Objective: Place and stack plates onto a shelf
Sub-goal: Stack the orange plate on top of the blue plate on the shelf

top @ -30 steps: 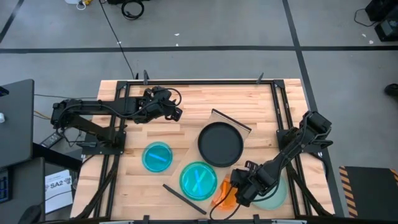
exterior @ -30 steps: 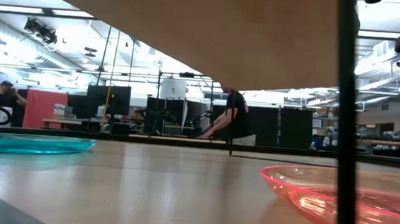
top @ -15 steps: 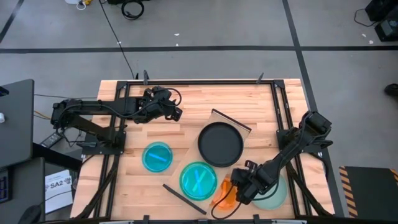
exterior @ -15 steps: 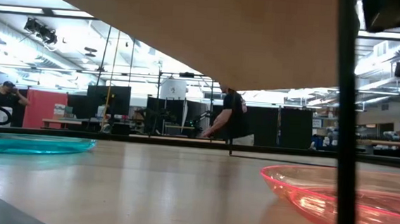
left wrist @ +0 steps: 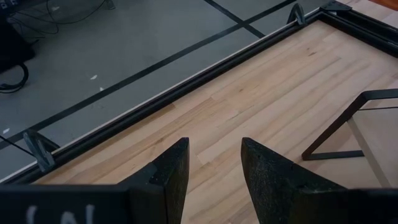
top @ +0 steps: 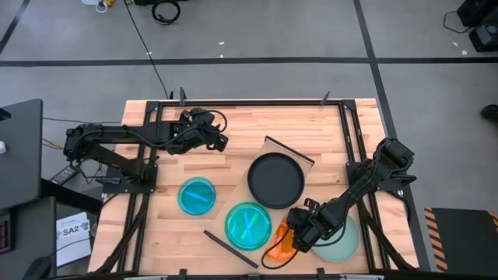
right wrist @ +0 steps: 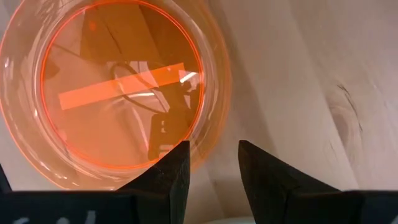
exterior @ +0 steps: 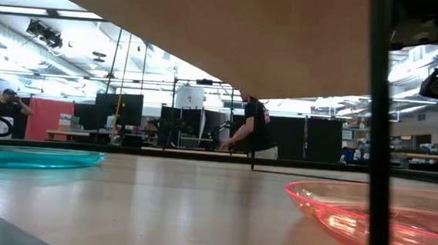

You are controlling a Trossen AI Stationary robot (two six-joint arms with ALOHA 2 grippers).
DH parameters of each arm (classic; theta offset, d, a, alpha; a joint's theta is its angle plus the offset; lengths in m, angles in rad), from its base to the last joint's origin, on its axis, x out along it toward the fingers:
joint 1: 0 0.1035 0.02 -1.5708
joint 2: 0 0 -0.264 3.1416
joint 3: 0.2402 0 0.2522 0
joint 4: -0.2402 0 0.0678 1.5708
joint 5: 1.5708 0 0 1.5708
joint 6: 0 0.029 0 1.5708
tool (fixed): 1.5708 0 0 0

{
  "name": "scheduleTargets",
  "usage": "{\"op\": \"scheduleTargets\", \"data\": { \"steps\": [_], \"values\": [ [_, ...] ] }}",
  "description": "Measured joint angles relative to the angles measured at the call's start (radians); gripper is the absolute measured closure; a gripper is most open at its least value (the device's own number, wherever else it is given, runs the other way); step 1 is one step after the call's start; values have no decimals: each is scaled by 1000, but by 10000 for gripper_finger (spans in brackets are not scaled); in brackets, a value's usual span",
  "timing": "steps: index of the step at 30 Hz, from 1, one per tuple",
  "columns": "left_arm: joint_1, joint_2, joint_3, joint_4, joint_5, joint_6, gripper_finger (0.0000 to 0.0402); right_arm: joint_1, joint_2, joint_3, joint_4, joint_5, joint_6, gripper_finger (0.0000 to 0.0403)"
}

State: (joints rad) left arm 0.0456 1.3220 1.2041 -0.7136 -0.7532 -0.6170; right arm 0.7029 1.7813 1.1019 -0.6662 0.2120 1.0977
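My right gripper (top: 296,232) (right wrist: 213,163) is open and hangs above the orange translucent plate (top: 278,247) (right wrist: 118,93), which lies flat on the table near its front edge. Its fingers stand over the plate's rim, clear of it. The plate also shows in the low view (exterior: 382,219). A pale mint plate (top: 346,243) lies under the right arm. A black plate (top: 275,180) and a teal plate (top: 248,225) sit on the slanted wooden shelf (top: 274,148). A second teal plate (top: 196,196) lies to its left. My left gripper (top: 223,143) (left wrist: 214,162) waits open at the far left.
The shelf stands raised on thin dark legs (exterior: 373,133) (left wrist: 348,124); its underside fills the top of the low view. Dark frame rails (top: 350,140) run along the table's sides. Bare wood lies at the far middle (top: 257,120). People stand in the room beyond.
My right gripper has come down a little toward the orange plate; its dark shape grows at the upper right of the low view. The plates have stayed where they were.
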Motion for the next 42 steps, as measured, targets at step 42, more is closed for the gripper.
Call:
{"op": "scheduleTargets", "data": {
  "steps": [42],
  "values": [
    [0, 0, 0, 0, 0, 0, 249, -7, -1, -142, 254, -30, 10, 348]
  ]
}}
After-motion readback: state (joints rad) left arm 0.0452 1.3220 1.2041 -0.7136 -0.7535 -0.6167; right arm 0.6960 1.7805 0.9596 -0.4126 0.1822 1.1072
